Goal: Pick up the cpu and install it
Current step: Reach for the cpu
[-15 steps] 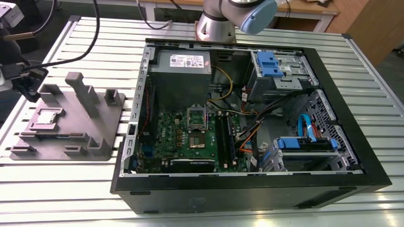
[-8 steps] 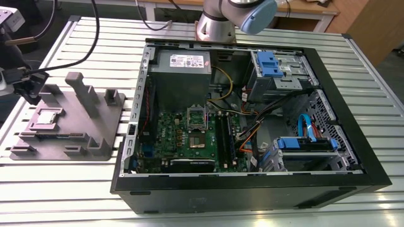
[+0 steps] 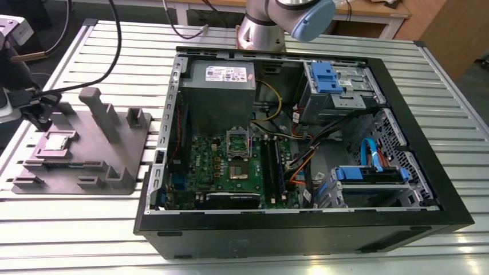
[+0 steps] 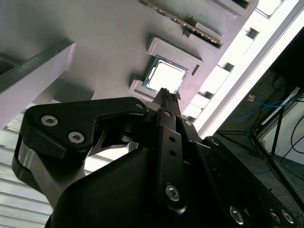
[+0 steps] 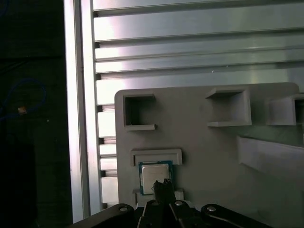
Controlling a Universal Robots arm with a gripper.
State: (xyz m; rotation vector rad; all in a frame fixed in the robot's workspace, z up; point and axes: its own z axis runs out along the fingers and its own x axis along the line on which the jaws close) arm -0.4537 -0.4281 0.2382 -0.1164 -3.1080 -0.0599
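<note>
cpu [image 5: 153,174] on jig [image 5: 199,152] w/ hand [image 5: 164,183] close over.

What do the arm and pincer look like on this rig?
The arm is a silver-grey metal tube with a pale blue cap on its joint. The pincer is matte black, built of flat link plates joined by round silver screws, and narrows to a slim tip. In the exterior view a black cable leads toward it.
</note>
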